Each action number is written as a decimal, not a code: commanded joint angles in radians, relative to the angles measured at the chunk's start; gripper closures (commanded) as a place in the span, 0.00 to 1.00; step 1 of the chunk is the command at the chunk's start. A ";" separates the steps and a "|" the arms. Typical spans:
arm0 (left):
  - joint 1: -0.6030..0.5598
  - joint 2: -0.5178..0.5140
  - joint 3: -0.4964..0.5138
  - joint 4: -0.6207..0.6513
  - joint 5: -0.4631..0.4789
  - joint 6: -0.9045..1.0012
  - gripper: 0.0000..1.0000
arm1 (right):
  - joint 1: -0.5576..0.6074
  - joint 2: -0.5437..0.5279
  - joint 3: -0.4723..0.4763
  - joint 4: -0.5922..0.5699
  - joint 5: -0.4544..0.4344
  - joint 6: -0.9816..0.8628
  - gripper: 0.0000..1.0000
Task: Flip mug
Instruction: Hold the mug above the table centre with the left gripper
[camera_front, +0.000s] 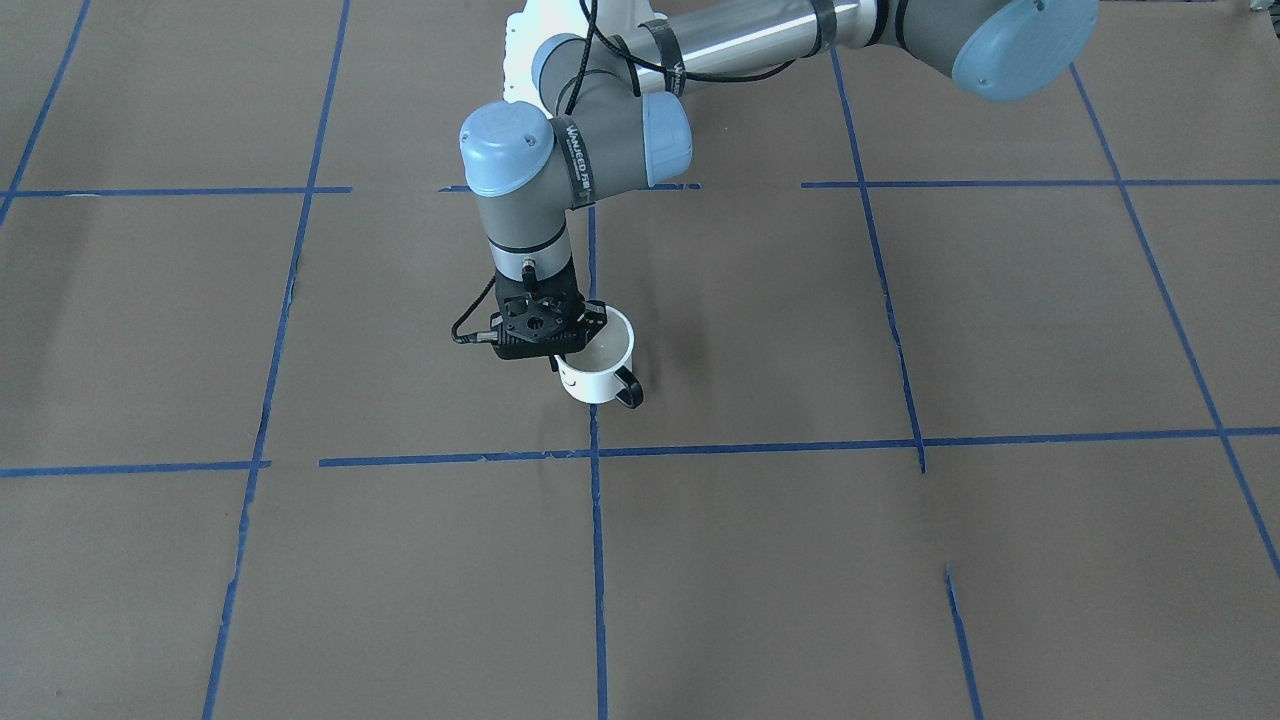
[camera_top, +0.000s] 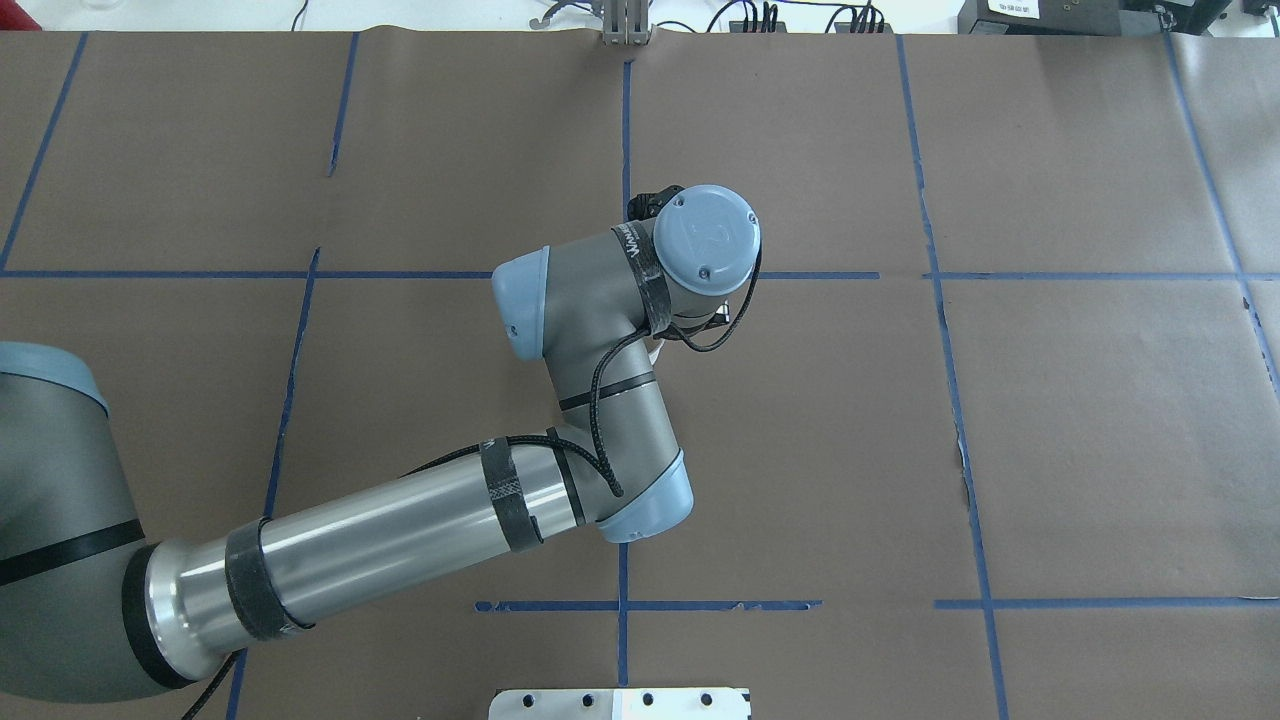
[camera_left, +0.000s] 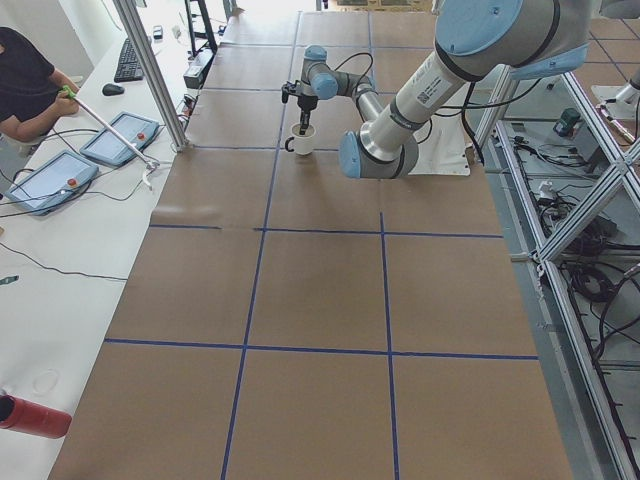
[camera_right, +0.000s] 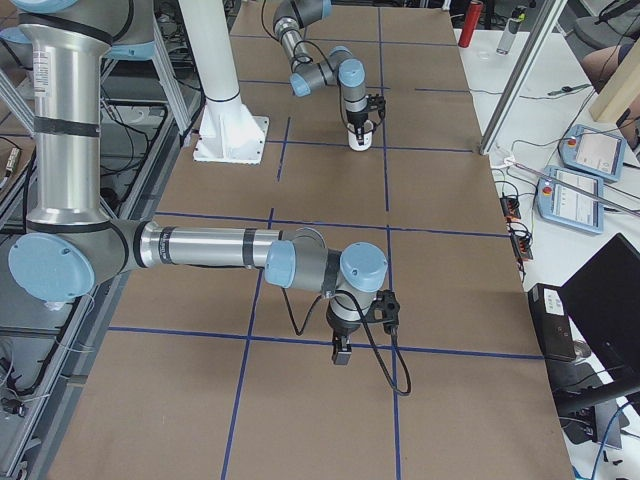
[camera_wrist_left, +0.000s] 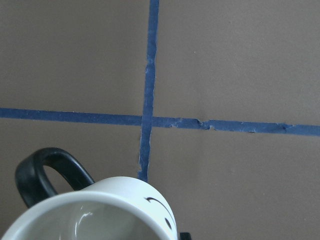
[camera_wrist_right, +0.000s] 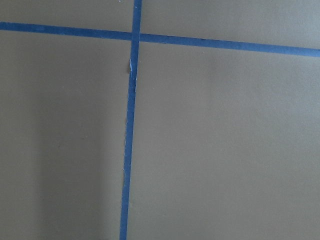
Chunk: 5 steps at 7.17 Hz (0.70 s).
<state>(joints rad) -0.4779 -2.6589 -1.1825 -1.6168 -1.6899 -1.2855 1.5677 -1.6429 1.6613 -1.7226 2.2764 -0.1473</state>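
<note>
left arm (camera_top: 400, 530), closest to the overhead camera, reached across a brown worktop (camera_top: 1100, 450) gridded with blue tape (camera_front: 760, 448). right arm (camera_right: 200, 245) hung well apart from it; right tool (camera_right: 341, 352) was too small to tell whether it was clenched. left tool (camera_front: 562, 352) pointed down at the mug's rim, fingers hidden, grip unclear. white mug (camera_front: 600, 382) stood upright near a tape crossing, mouth up, black handle (camera_front: 630, 390) facing away from the robot.

Mug (camera_front: 600, 378) upright on table (camera_front: 1000, 320), just robot-side of tape crossing (camera_front: 596, 452); left arm (camera_front: 528, 232) over it; right arm (camera_right: 200, 246) well apart.
</note>
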 joint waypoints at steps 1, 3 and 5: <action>0.005 0.000 0.001 0.000 -0.001 0.000 1.00 | 0.000 0.000 0.000 0.000 0.000 0.000 0.00; 0.007 0.004 0.001 -0.002 0.001 0.002 1.00 | 0.000 0.000 0.000 0.000 0.000 0.000 0.00; 0.007 0.004 0.009 -0.003 0.001 0.003 0.97 | 0.000 0.000 0.000 0.000 0.000 0.000 0.00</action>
<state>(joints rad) -0.4716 -2.6565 -1.1766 -1.6197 -1.6890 -1.2838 1.5677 -1.6429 1.6613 -1.7226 2.2764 -0.1472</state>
